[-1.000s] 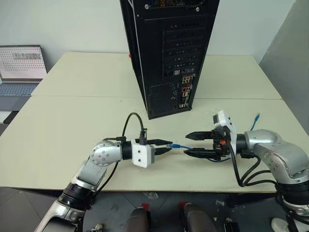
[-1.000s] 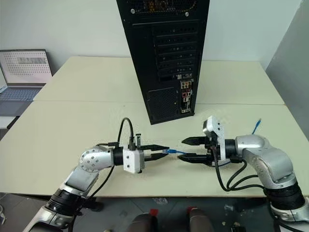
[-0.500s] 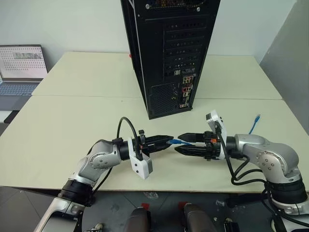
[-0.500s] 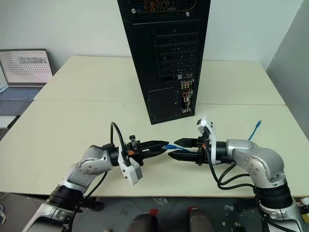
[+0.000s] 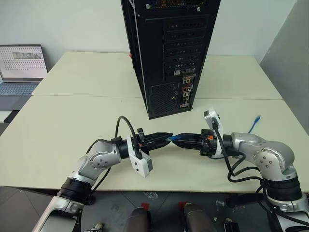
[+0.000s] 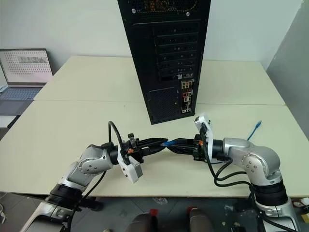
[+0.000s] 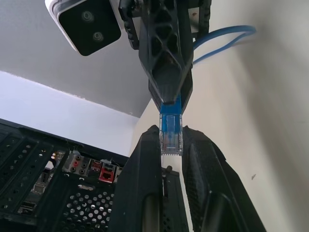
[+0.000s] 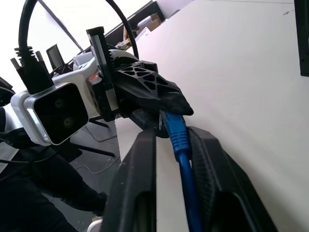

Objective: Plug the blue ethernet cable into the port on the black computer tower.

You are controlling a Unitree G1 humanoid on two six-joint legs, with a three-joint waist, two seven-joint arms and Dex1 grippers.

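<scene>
The black computer tower stands upright at mid-table, rear face toward me. Its port lies somewhere in the coloured connector cluster, too small to single out. Above the table's front, my two grippers meet tip to tip. My left gripper is shut on the clear plug of the blue ethernet cable. My right gripper is closing on the blue cord just behind that plug. The cord runs back under the right arm, and its far end lies on the table at the right.
A grey laptop sits open at the far left. A seam crosses the table between two tabletops. A grey panel rises at the right. Thick black cables loop off both wrists.
My right gripper moved in toward the left one and is closing on the blue cord behind the plug. The left wrist rolled, still holding the plug.
</scene>
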